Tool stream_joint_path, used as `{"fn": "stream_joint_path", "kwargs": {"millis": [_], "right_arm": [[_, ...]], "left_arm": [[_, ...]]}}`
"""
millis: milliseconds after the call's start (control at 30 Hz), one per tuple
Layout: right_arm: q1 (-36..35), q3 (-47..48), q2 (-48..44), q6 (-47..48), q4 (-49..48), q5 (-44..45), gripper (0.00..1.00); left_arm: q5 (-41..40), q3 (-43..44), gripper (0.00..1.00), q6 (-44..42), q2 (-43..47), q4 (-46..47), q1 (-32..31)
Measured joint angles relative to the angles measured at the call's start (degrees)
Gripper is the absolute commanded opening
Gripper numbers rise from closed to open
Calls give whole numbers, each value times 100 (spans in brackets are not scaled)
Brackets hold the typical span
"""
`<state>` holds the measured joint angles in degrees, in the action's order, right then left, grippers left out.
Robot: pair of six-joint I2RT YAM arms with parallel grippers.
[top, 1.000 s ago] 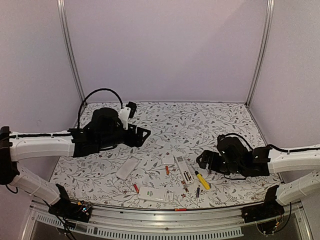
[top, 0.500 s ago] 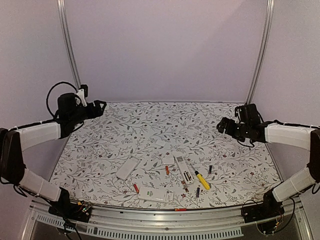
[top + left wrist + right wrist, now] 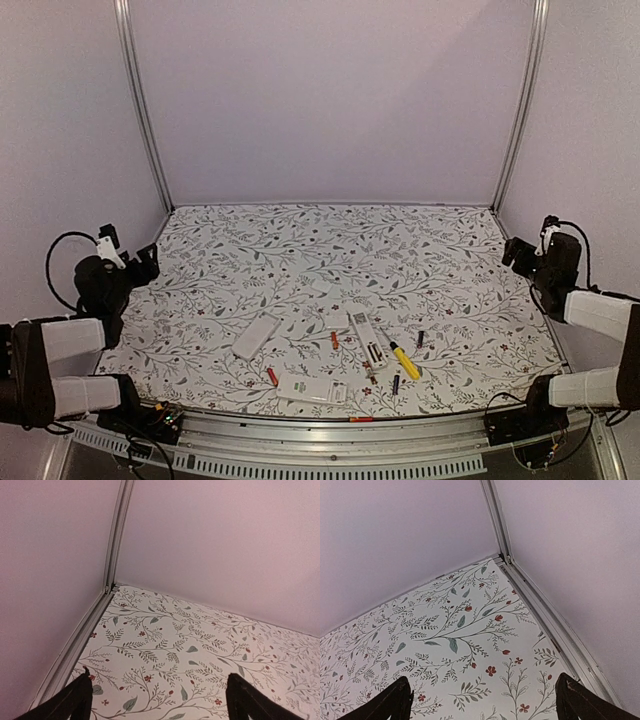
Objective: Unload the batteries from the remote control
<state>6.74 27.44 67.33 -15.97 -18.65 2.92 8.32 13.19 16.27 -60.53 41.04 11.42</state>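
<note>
Three white remotes lie near the table's front: one (image 3: 256, 335) at left, one (image 3: 312, 389) at the front edge, and one (image 3: 368, 340) with its back open in the middle. Loose batteries lie around them: an orange one (image 3: 334, 340), a red one (image 3: 271, 376), and dark ones (image 3: 421, 339) (image 3: 395, 383). My left gripper (image 3: 146, 260) (image 3: 159, 676) is open and empty at the far left edge. My right gripper (image 3: 512, 250) (image 3: 484, 679) is open and empty at the far right edge. Both wrist views show only the patterned table and walls.
A yellow-handled tool (image 3: 405, 360) lies beside the open remote. Small white covers (image 3: 337, 320) (image 3: 320, 286) rest behind the remotes. An orange piece (image 3: 360, 419) sits on the front rail. Metal frame posts (image 3: 116, 540) (image 3: 496, 515) stand in the back corners.
Both arms have drawn back from the middle of the table to its left and right edges, empty. The remotes, batteries and tool have not moved.
</note>
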Motion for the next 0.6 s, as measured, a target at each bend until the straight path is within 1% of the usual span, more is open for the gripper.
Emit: {"fn": "stream_joint_path", "kwargs": {"millis": [67, 133, 200, 267, 367, 500, 600], "right_arm": [[-7, -710, -446, 111, -761, 94, 99], [-4, -1394, -772, 216, -1517, 162, 99], [-4, -1976, -955, 317, -2170, 240, 99], [-4, -2326, -1038, 380, -2544, 315, 99], [-4, -2463, -1154, 428, -2813, 393, 99], [-4, -2461, -1475, 452, -3211, 424, 99], [-4, -2461, -1482, 463, -3355, 435, 99]], "left_arm": [[11, -260, 95, -87, -20, 367, -35], [44, -337, 96, -214, -170, 632, -114], [107, -363, 97, -328, -350, 879, -197], [144, -398, 97, -433, -562, 1137, -282], [149, -444, 97, -527, -750, 1300, -356], [125, -450, 97, -588, -758, 1432, -417], [85, -450, 97, -621, -758, 1488, -444]]}}
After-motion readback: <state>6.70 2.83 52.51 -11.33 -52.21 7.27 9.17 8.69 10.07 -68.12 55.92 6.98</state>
